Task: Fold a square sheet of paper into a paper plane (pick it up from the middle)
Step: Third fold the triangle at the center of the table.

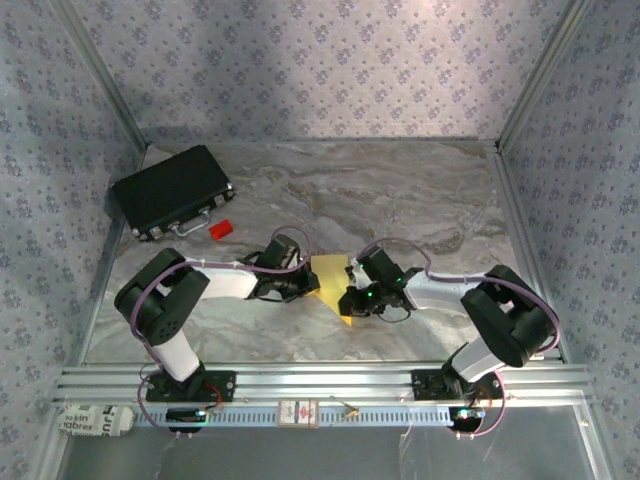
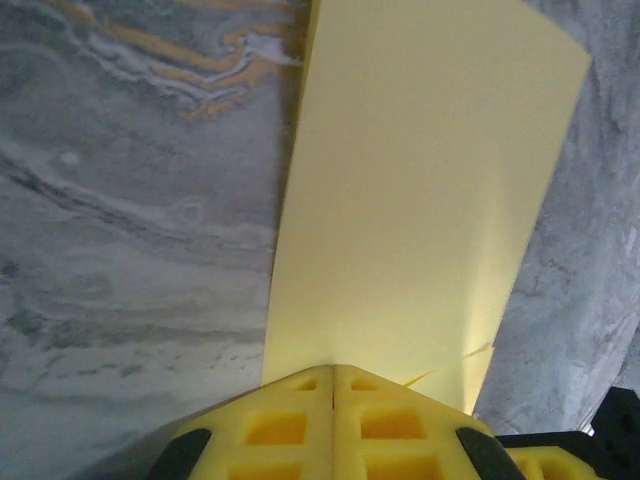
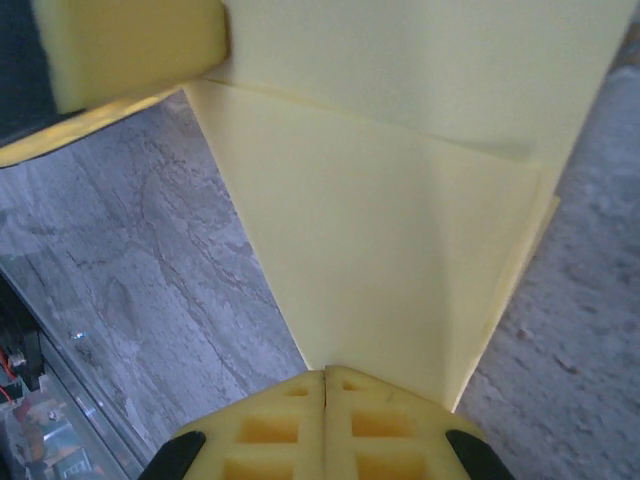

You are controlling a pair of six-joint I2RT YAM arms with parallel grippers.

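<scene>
Sheet: square sheet of paper, partly folded, spanning between both arms over the near bench.
Left end effector: pinched shut on one edge.
Right end effector: pinched shut on the opposite edge.
Risk: uneven pull — torn paper, or a slipped grip and a crooked crease.

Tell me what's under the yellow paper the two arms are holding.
Grey marbled tabletop shows past the edges of the yellow paper. The patch straight beneath is covered by the paper, pinched by the left gripper and right gripper, so anything lying there cannot be seen.
</scene>
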